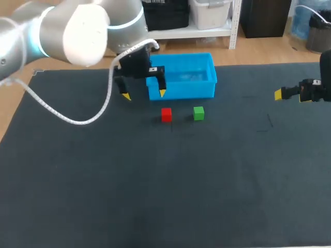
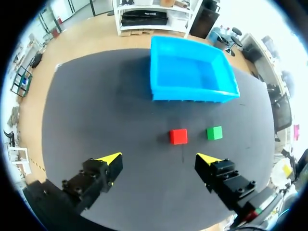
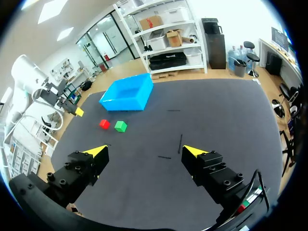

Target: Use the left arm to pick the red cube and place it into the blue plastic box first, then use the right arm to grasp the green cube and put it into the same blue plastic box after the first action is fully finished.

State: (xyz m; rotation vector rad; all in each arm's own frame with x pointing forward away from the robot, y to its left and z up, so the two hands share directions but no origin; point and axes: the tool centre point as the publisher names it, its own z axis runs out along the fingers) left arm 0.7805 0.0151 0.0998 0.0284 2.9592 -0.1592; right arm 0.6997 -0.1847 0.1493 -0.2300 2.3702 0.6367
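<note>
The small red cube [image 1: 166, 114] sat on the dark matte tabletop [image 1: 155, 196], just in front of the open blue plastic box [image 1: 186, 89] and apart from its near wall. The small green cube [image 1: 198, 113] sat just beside the red one, on the side nearer the right arm, with a gap between them. Neither cube was in the box, whose interior looked bare in the left wrist view. The left gripper [image 1: 144, 94] hung over the table by the box's near left corner. Its two yellow-tipped fingers [image 2: 111, 159] were spread wide and held nothing. In its wrist view the red cube lay ahead of the gripper, roughly in line with the gap between the fingers. The green cube lay ahead of one finger and the box farther on. The right gripper [image 3: 145, 151] was over the table's right side, well apart from the cubes and the box. Its fingers were likewise parted and empty. A white cable [image 1: 77, 121] looped down from the left arm [image 1: 77, 28] above the tabletop.
</note>
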